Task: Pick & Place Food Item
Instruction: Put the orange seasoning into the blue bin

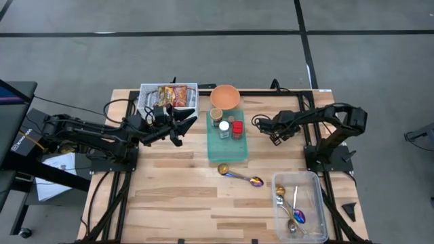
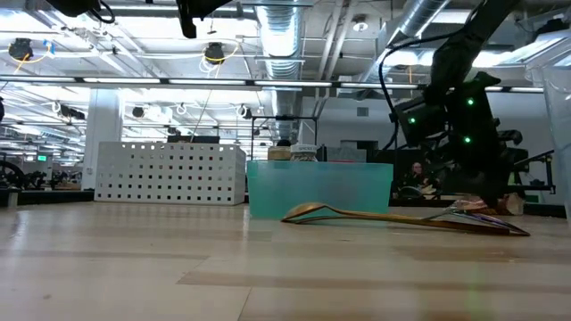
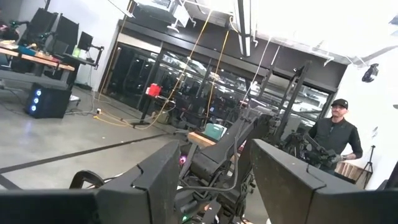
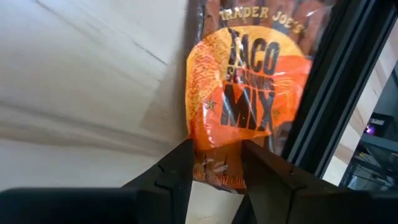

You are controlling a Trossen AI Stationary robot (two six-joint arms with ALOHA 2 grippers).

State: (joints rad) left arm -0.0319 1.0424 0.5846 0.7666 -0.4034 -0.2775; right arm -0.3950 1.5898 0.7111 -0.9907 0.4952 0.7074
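Note:
An orange taco seasoning mix packet (image 4: 249, 93) fills the right wrist view, with my right gripper (image 4: 214, 152) part open at its near end. Seen from above, that gripper (image 1: 270, 130) slants down over the table right of the teal tray (image 1: 227, 150), and the arm hides the packet. My left gripper (image 1: 182, 122) hangs high left of the teal tray, near the white tray (image 1: 146, 89) of food packets. It points out into the room and is open (image 3: 214, 162), with nothing between its fingers. My right gripper has its two fingers apart over the packet's brown bottom edge (image 4: 214, 167), not yet pinching it. The fingers slant down from the table's right side, and the packet reaches forward past them, its printed face toward the camera. Whether its far end touches the wood, I cannot tell.
An orange bowl (image 1: 225, 97) stands behind the teal tray, which holds small jars (image 1: 230, 127). Two spoons (image 1: 239, 175) lie on the wood in front of it. A clear bin (image 1: 317, 211) with more spoons sits at the near right. A black rail (image 4: 336, 74) runs beside the packet.

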